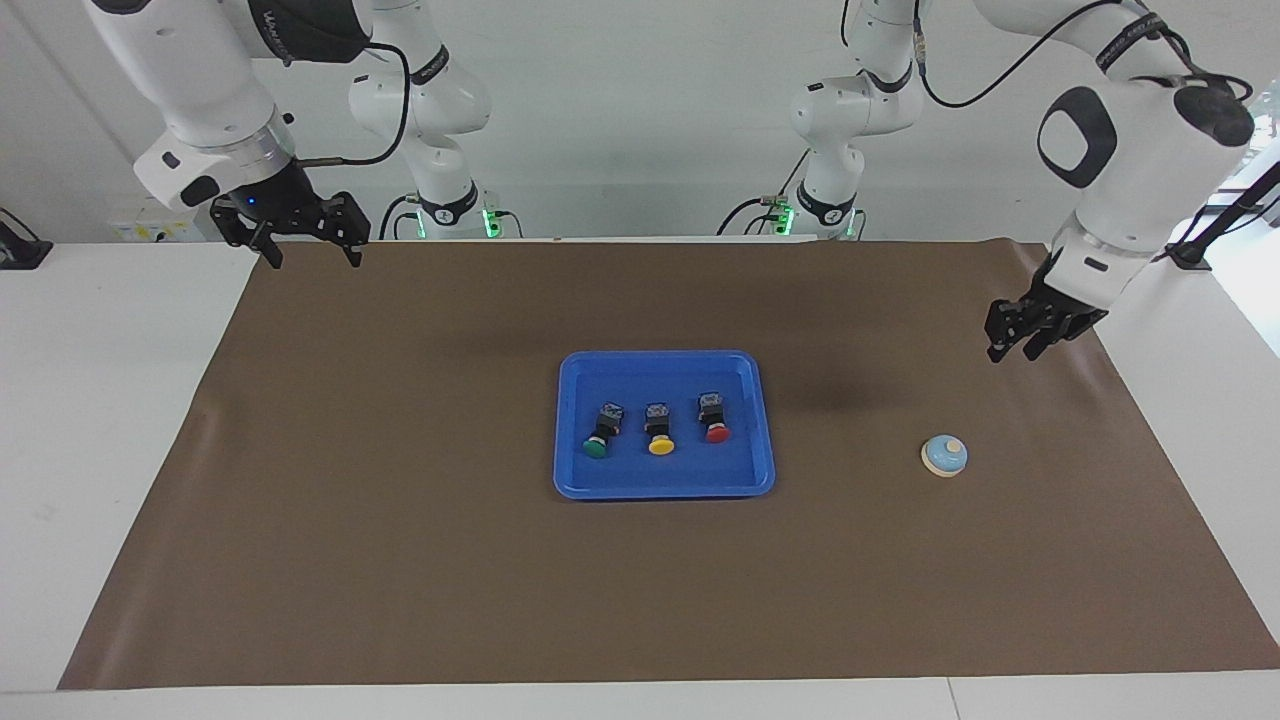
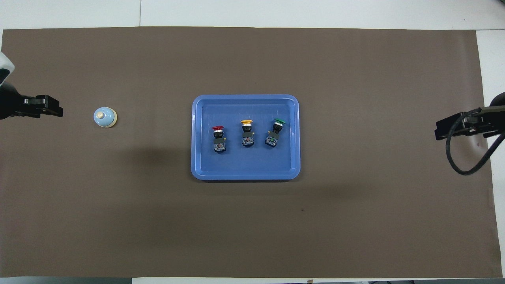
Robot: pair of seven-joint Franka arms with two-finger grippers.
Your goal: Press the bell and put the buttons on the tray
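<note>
Your left gripper (image 1: 1013, 350) hangs in the air clear of the bell (image 1: 944, 455), holding nothing.

Nearest your arms, the right gripper (image 1: 312, 256) waits over the brown mat (image 1: 400, 560) at the right arm's end, fingers spread apart and empty. Your left gripper is over the mat's edge at the left arm's end; its fingers are about half open. One bell sits on the mat, below and apart from it. One blue tray (image 1: 664, 486) lies mid-mat between the grippers, holding three buttons: red (image 1: 716, 418), yellow (image 1: 659, 428), green (image 1: 600, 432). No writing is readable on them.
</note>
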